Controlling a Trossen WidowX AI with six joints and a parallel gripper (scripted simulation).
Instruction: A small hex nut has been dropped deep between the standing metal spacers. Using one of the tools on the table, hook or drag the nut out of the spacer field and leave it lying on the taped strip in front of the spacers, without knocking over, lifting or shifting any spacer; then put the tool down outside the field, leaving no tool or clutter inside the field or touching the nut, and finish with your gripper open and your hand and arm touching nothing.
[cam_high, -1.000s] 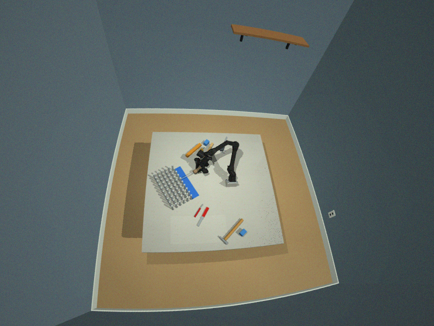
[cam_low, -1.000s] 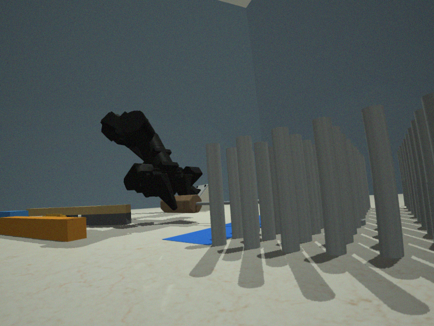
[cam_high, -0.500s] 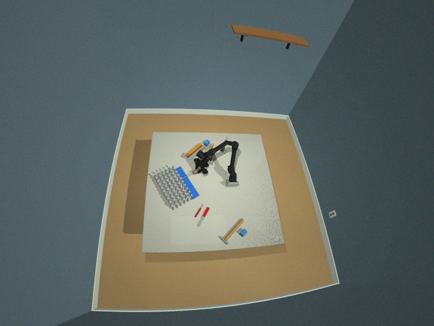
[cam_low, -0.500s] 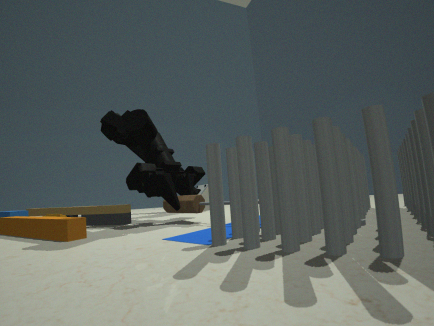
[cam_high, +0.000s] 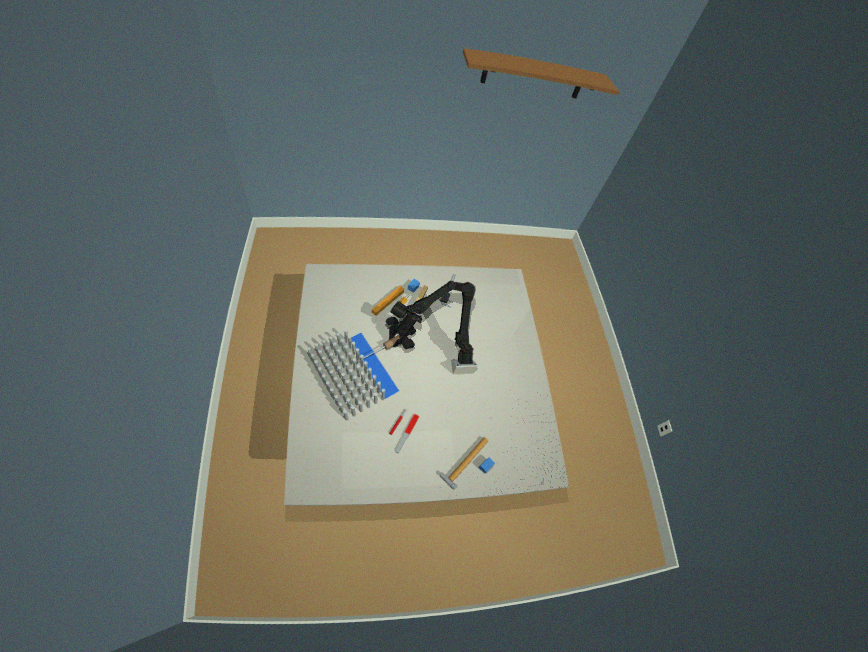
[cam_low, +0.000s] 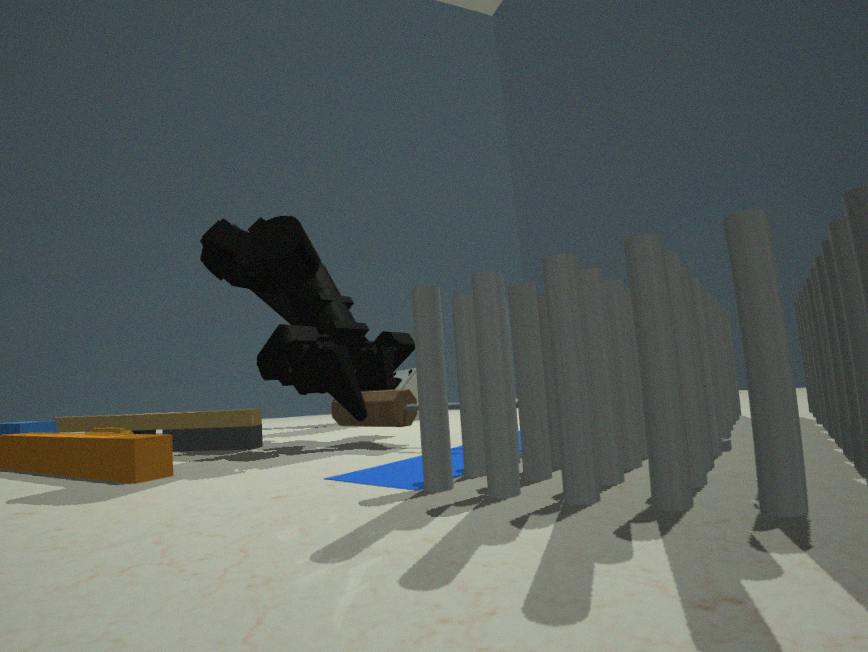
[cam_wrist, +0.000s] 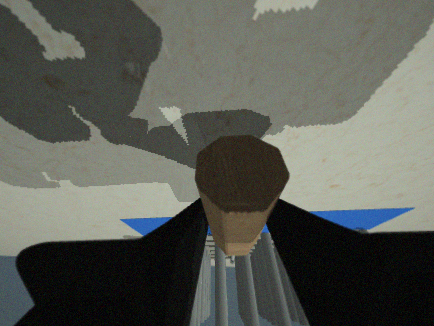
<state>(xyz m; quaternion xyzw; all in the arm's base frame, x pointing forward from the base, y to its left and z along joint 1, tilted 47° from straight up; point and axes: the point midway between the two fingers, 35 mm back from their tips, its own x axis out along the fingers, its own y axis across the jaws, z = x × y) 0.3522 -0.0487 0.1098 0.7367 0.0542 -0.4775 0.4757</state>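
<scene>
My gripper (cam_high: 397, 341) (cam_low: 379, 401) (cam_wrist: 234, 200) is shut on the brown wooden handle (cam_high: 390, 343) (cam_low: 392, 409) (cam_wrist: 242, 172) of a tool, held above the table. Its thin metal rod (cam_high: 376, 351) (cam_low: 459, 404) points over the blue taped strip (cam_high: 382, 378) (cam_low: 392, 471) (cam_wrist: 385, 214) toward the spacers. The rod's far end is near the front row; whether it is between spacers is unclear. The grey metal spacers (cam_high: 383, 394) (cam_low: 578, 386) (cam_wrist: 221, 290) that I can see stand upright in rows. I cannot make out the hex nut; spacers may hide it.
An orange bar (cam_high: 388, 300) (cam_low: 84, 456) and a blue block (cam_high: 414, 284) lie behind the arm. Two red-handled tools (cam_high: 411, 423) (cam_high: 396, 424), a hammer (cam_high: 468, 458) and another blue block (cam_high: 486, 464) lie on the other side.
</scene>
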